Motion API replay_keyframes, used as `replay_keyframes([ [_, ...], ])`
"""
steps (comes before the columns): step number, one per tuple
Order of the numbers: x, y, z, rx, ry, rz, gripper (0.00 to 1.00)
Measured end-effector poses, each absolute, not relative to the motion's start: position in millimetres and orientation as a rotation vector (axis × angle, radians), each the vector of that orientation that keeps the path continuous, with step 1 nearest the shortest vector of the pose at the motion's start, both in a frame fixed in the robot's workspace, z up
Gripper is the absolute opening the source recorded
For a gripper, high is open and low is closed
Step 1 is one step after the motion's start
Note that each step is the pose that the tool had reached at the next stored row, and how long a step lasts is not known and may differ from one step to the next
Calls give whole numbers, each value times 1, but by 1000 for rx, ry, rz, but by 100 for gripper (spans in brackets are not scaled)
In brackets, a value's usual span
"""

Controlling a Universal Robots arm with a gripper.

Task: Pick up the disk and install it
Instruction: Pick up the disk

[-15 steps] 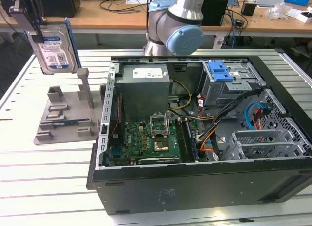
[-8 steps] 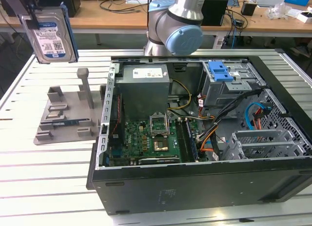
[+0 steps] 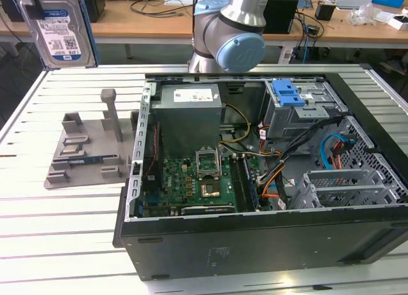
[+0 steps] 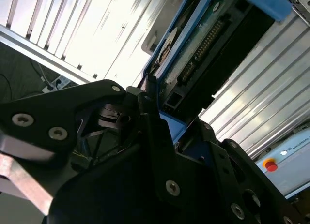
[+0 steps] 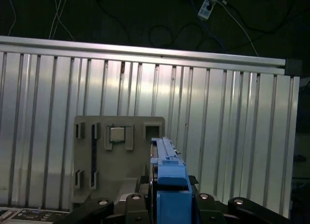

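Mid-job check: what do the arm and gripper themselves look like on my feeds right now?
In the exterior view the arm is silver-grey metal with thick rounded joints, one closed by a light blue round cap. In the second wrist view the gripper is matte black, built of flat, angular linkage plates studded with silver screw heads.

Slatted aluminium table (image 3: 76, 237), long parallel ribs, bare metal over most of the top. Two things lie directly on it. Grey plastic fixture plate (image 5: 118, 156) with raised posts and slots lies flat on the slats, below the gripper (image 5: 169, 201). Open desktop computer case (image 3: 255, 244) lies on its side just beside the plate, farther from the gripper.
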State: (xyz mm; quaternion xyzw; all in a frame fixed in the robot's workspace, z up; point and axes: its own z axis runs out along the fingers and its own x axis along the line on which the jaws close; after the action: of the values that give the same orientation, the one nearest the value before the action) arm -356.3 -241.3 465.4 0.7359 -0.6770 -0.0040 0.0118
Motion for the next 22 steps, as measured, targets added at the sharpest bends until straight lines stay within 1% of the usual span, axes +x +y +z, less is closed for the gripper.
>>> replay_keyframes([
  [5, -356, -240, 495, 2295, -2111, -12, 37],
  [22, -356, -239, 554, 2295, -2111, -12, 37],
])
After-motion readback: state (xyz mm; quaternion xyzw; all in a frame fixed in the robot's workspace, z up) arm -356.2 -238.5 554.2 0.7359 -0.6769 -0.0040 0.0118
